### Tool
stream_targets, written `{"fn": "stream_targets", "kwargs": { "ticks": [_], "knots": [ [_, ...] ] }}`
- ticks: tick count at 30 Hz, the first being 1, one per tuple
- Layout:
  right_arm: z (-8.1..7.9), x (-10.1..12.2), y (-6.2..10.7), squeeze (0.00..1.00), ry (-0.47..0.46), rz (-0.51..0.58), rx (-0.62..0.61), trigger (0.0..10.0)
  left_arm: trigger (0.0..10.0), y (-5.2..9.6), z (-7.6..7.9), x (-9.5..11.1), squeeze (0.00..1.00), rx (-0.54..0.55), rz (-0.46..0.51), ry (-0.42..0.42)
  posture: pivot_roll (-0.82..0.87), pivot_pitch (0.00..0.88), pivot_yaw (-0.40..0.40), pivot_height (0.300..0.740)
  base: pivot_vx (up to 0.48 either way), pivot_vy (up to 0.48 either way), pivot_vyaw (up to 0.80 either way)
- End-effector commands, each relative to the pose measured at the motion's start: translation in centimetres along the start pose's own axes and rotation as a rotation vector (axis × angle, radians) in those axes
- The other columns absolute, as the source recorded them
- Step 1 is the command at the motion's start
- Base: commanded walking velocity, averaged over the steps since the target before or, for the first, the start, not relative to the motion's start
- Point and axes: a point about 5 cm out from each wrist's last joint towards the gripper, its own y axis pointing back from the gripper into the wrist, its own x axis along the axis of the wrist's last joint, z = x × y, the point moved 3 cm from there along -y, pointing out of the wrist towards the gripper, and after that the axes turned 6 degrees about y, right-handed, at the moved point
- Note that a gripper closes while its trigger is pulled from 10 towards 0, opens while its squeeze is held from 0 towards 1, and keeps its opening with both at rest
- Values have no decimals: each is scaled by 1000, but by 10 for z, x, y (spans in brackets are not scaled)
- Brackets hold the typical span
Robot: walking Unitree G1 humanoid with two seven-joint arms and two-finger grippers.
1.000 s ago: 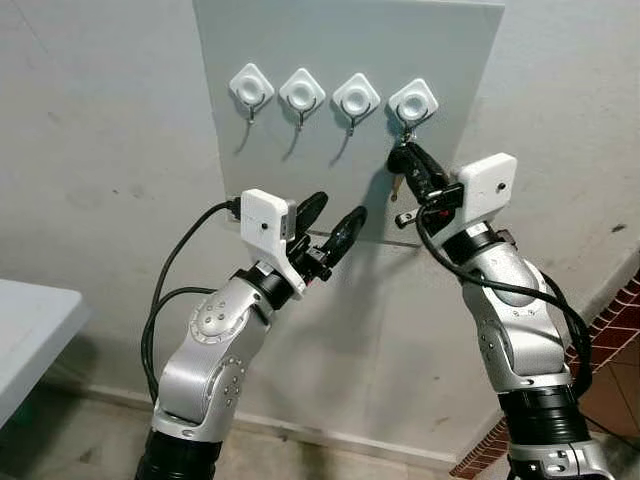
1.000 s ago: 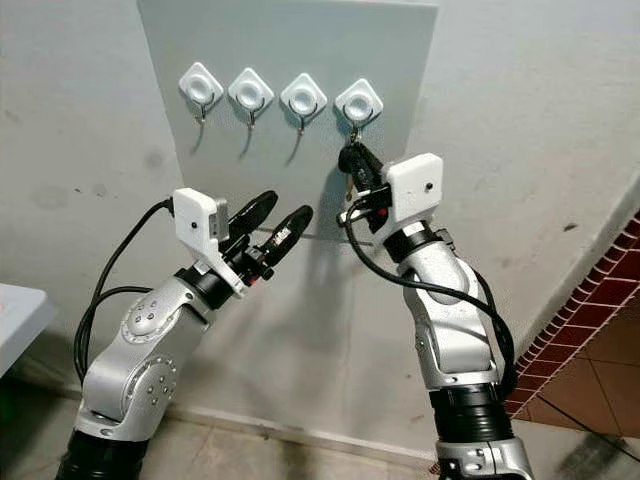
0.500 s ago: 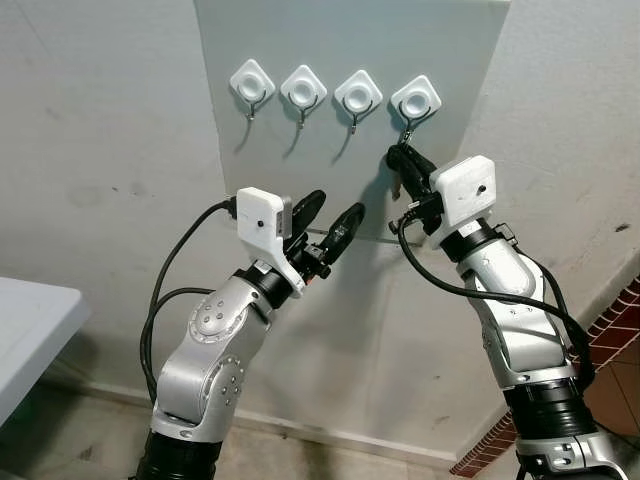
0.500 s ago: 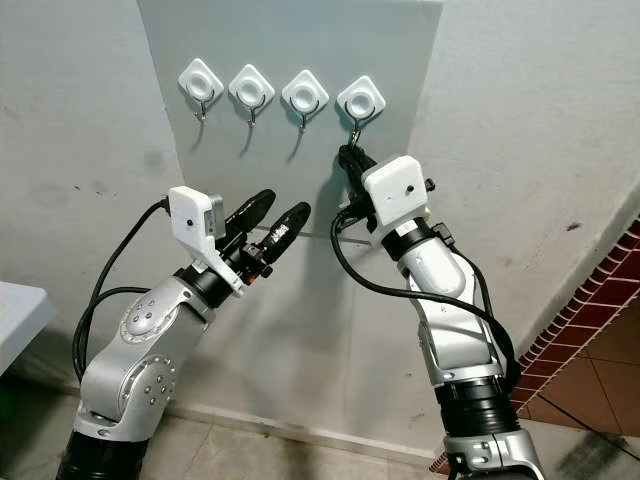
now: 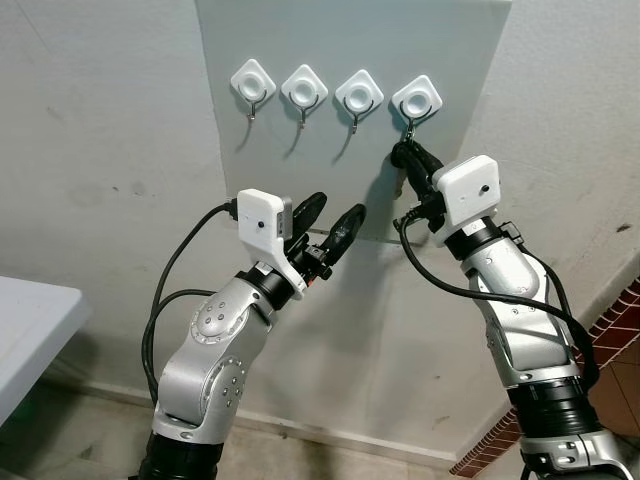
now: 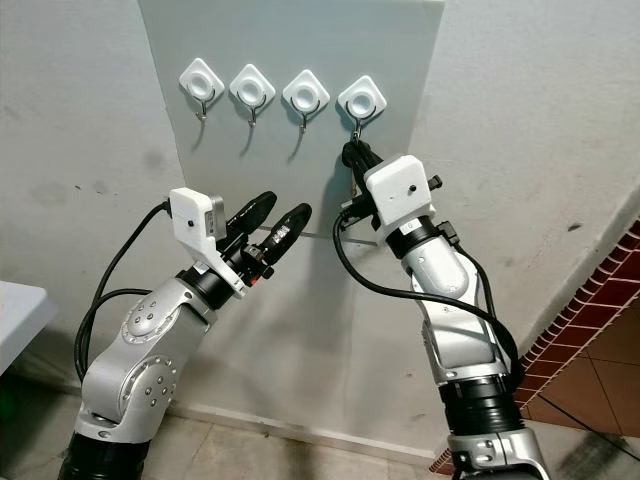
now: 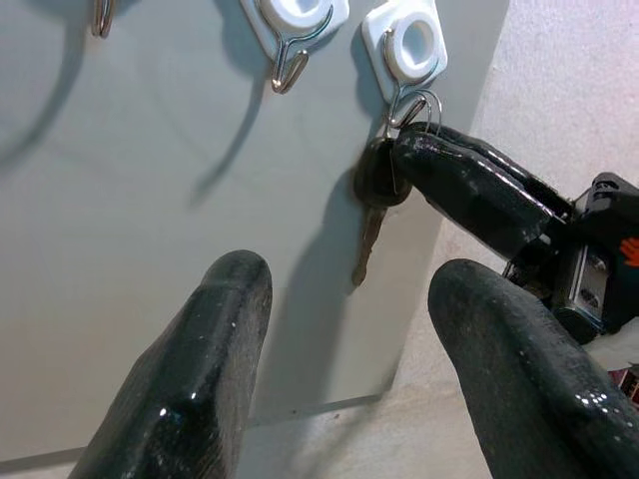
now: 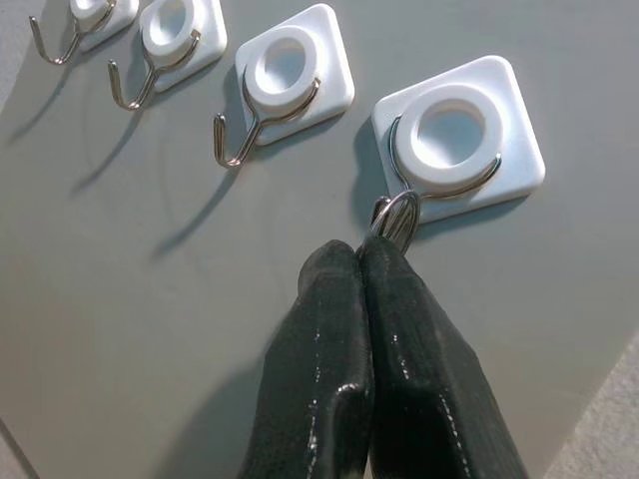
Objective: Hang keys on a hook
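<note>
Four white diamond-shaped hooks sit in a row on a grey board on the wall. My right gripper is raised just under the rightmost hook and is shut on the keys. In the right wrist view its fingers are pressed together, and the metal key ring lies over that hook's wire tip. The left wrist view shows the black-headed key dangling below the ring against the board. My left gripper is open and holds nothing, lower down and left of the keys.
The three other hooks carry nothing. A white table corner juts in at the lower left. Red brick tiling runs along the lower right. Black cables loop beside both forearms.
My right gripper has turned a little with the keys, staying at the rightmost hook. The left arm has hardly moved.
</note>
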Motion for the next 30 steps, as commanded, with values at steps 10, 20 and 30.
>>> {"fn": "stream_targets", "kwargs": {
  "ticks": [10,20,30],
  "knots": [
    [4,9,8,0,83,31,-2,10000,10000,2,0,3,0,12,5,6,11,35,-11,740,0,0,0],
    [14,-2,19,0,199,-25,-2,10000,10000,1,-1,3,0,16,5,16,1,47,-2,740,0,0,0],
    [20,7,12,0,273,14,-16,10000,10000,0,1,4,0,14,7,25,5,46,-3,740,0,0,0]
  ]
}}
